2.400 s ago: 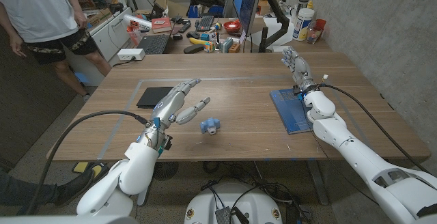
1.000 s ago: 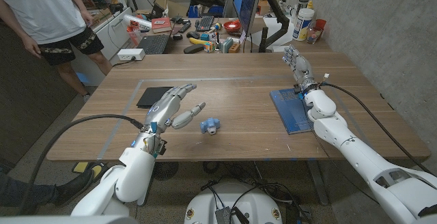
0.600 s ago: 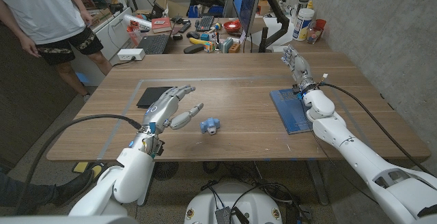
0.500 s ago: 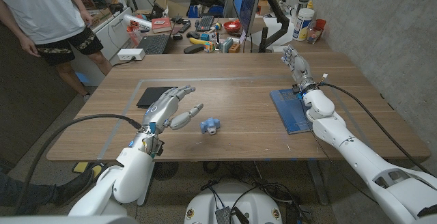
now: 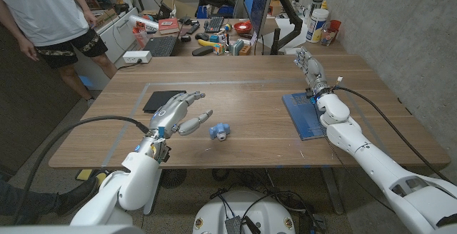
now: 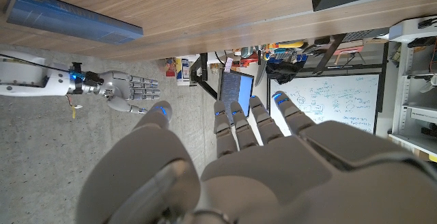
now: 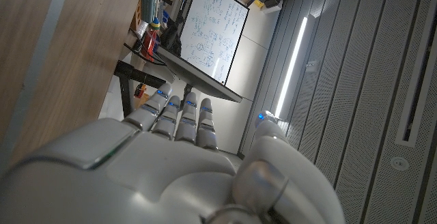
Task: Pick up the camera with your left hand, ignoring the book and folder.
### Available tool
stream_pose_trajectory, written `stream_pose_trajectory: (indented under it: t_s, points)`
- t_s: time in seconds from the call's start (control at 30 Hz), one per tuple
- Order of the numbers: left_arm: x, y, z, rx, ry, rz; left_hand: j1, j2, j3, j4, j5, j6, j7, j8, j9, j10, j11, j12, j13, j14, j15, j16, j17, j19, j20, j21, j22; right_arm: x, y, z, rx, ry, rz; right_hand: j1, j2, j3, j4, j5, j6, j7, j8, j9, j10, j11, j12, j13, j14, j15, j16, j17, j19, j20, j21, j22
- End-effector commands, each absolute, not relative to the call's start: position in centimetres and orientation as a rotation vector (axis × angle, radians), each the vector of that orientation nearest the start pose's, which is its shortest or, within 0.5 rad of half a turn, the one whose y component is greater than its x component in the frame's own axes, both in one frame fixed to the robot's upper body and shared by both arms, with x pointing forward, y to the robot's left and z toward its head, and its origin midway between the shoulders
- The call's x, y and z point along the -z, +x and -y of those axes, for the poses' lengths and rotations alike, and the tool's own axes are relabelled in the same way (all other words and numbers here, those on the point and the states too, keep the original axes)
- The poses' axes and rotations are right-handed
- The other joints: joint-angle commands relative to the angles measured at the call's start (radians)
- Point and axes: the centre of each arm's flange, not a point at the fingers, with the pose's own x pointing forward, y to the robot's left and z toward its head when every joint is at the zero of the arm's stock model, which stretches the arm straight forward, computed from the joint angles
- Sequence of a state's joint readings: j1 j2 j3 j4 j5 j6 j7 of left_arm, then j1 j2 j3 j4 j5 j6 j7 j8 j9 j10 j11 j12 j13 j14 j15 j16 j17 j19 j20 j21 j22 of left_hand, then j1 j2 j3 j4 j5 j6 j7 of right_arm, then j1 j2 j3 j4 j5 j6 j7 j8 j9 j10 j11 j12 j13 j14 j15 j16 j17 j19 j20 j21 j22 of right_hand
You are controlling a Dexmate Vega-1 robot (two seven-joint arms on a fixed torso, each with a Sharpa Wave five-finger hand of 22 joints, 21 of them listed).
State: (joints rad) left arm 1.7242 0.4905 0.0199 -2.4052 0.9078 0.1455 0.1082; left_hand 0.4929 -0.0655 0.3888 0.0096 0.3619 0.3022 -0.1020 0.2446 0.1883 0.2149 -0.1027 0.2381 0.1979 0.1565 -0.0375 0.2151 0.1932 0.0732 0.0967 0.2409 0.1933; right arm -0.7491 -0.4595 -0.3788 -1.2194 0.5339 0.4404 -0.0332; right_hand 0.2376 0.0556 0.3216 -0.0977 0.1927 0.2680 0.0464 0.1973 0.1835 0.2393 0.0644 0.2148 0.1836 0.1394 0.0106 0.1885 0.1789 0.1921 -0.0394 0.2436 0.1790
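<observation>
We see the small blue toy camera (image 5: pixel 220 131) lying on the wooden surface (image 5: pixel 250 98), just beside our left hand (image 5: pixel 178 113), which hovers with fingers spread and holds nothing. Risk: a low approach could push the light camera away before contact closes.

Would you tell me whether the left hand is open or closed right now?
Open: the left hand holds nothing, fingers spread, beside the blue camera without touching it.

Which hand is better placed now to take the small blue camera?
Left. The left hand is open beside the camera; the right hand is far across the table.
</observation>
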Motion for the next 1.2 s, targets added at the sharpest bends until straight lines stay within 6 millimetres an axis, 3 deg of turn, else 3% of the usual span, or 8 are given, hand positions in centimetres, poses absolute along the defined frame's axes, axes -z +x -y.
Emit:
stream_pose_trajectory:
  t_s: [0.03, 0.77, 1.2]
  points:
    - [6.8, 39.5, -23.1, -0.225, 1.290, 0.668, 0.016, 0.002, -0.001, -0.006, -0.001, 0.018, -0.002, 0.008, 0.003, 0.015, 0.000, 0.007, 0.002, 0.014, -0.022, 0.007, 0.003, 0.003, -0.005, 0.009, 0.005, -2.4, 65.6, 28.8, -0.130, 0.005, 0.781, -0.005, 0.005, -0.001, -0.003, 0.004, 0.012, 0.002, 0.000, 0.006, 0.013, 0.000, 0.000, 0.002, 0.012, 0.000, 0.000, 0.005, 0.009, -0.007, -0.006, 0.005]
    - [6.4, 40.5, -22.2, -0.202, 1.354, 0.640, 0.026, -0.002, -0.002, -0.012, 0.000, 0.028, -0.004, 0.004, 0.003, 0.028, -0.019, 0.003, 0.001, 0.027, -0.026, 0.005, 0.002, 0.009, 0.001, 0.010, 0.005, -3.3, 65.8, 29.5, -0.123, 0.004, 0.798, -0.005, 0.004, -0.002, -0.004, 0.004, 0.014, 0.001, 0.000, 0.006, 0.017, -0.001, 0.000, 0.002, 0.016, 0.001, 0.000, 0.004, 0.011, -0.005, -0.011, 0.005]
    - [6.6, 40.2, -21.8, -0.209, 1.405, 0.605, 0.087, -0.024, 0.005, -0.054, 0.008, -0.003, -0.020, -0.014, 0.003, 0.006, -0.025, -0.015, 0.002, 0.021, -0.021, -0.006, -0.001, 0.031, 0.034, 0.014, 0.004, -3.3, 66.1, 29.3, -0.133, 0.006, 0.797, -0.005, 0.004, -0.003, -0.005, 0.004, 0.014, 0.000, -0.001, 0.006, 0.016, -0.003, -0.001, 0.002, 0.017, 0.002, 0.000, 0.004, 0.011, -0.003, -0.014, 0.005]
